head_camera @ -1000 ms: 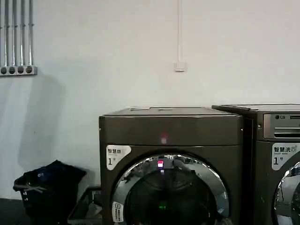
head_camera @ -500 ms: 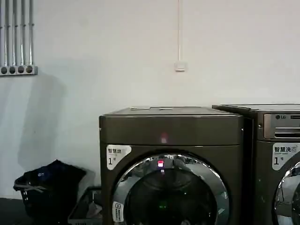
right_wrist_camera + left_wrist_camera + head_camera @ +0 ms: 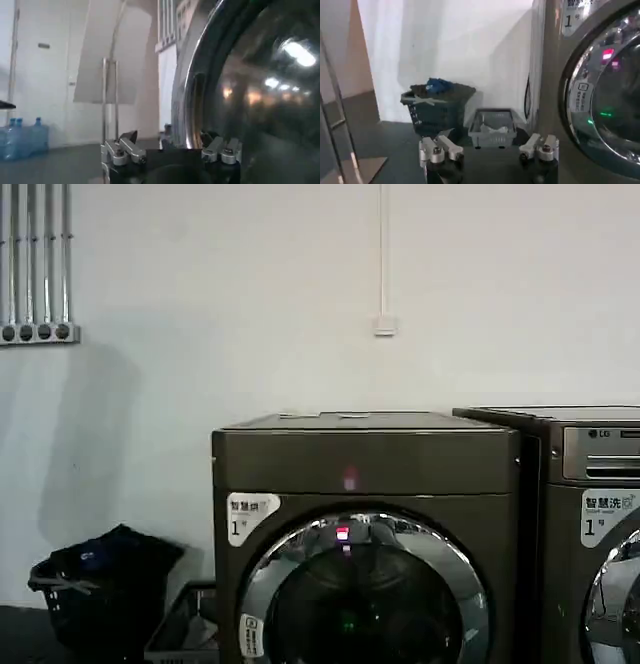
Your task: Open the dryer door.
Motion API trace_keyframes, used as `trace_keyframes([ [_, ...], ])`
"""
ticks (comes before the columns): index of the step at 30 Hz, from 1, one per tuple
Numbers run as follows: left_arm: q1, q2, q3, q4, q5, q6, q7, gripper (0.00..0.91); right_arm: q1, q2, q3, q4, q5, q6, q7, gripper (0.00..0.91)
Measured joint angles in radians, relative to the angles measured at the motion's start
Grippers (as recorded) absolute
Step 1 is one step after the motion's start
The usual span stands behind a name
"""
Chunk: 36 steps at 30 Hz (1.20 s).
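The dryer, dark bronze-grey with a white "1" sticker, stands in the middle of the head view. Its dryer door lies flat against the front, a chrome ring around dark glass. My right gripper is open and close to the dryer door. The chrome rim runs down between its fingertips, closer to one of them. My left gripper is open and holds nothing. It hangs low beside the dryer's front, off the door.
A second machine with a silver LG panel stands right against the dryer. A dark laundry basket and a grey crate sit on the floor to the dryer's left. Water bottles and a metal frame stand farther off.
A small pale shape at the door's lower right edge in the head view one second ago is gone now. The door itself has not moved.
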Motion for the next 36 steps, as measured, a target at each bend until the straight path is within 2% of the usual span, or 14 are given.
trace_keyframes([
  [17,-0.004,-0.005,-0.002,0.000,-0.005,0.000,0.001,0.907,0.086,0.113,-0.032,-0.148,-0.007,0.003,-0.004,0.907],
  [36,-0.006,-0.006,-0.012,0.006,-0.014,0.000,0.002,0.907,0.138,0.185,-0.058,-0.239,0.015,-0.001,-0.040,0.907],
])
